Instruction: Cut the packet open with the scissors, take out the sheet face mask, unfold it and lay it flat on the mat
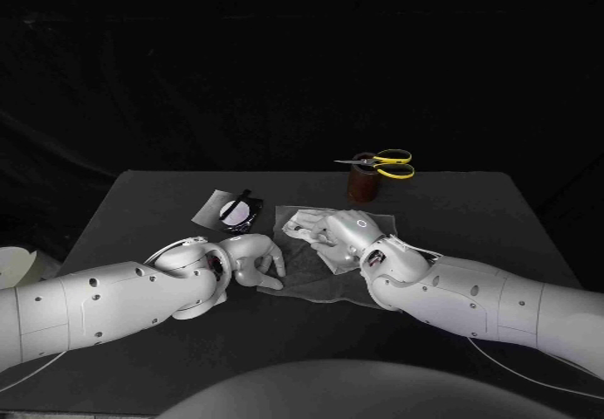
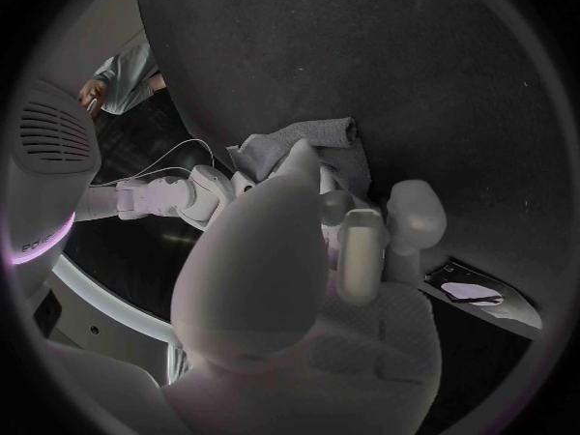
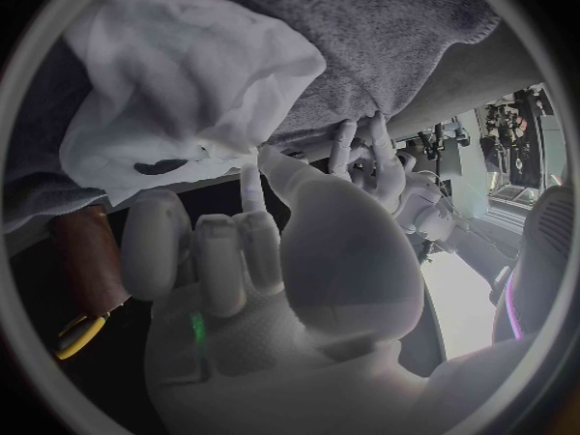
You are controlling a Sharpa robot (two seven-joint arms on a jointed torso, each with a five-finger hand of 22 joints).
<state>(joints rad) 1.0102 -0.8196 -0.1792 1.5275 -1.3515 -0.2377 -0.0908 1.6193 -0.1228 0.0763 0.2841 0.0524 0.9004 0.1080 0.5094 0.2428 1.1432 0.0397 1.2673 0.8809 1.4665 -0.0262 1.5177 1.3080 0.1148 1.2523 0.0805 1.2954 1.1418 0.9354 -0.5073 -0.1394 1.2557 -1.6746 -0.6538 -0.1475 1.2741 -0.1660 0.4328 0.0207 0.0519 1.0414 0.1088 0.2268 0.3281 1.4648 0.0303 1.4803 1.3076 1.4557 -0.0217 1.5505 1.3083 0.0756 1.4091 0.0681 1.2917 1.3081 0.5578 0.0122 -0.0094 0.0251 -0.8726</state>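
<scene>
Black table [image 1: 139,205], left hand [image 1: 247,260] at mat [image 1: 318,286] edge, right hand [image 1: 342,230] on mask [image 3: 182,87]

The tabletop [image 1: 478,209] is matt black with a fine grain. The mat [image 1: 315,281] is soft grey cloth, slightly fuzzy. The sheet face mask [image 3: 182,77] is thin white fabric, limp and creased. The packet [image 1: 230,209] looks like glossy foil. The scissors [image 1: 384,162] have shiny yellow plastic handles and metal blades. The left robot hand [image 1: 245,262] and right robot hand [image 1: 342,231] are smooth matt silver.
</scene>
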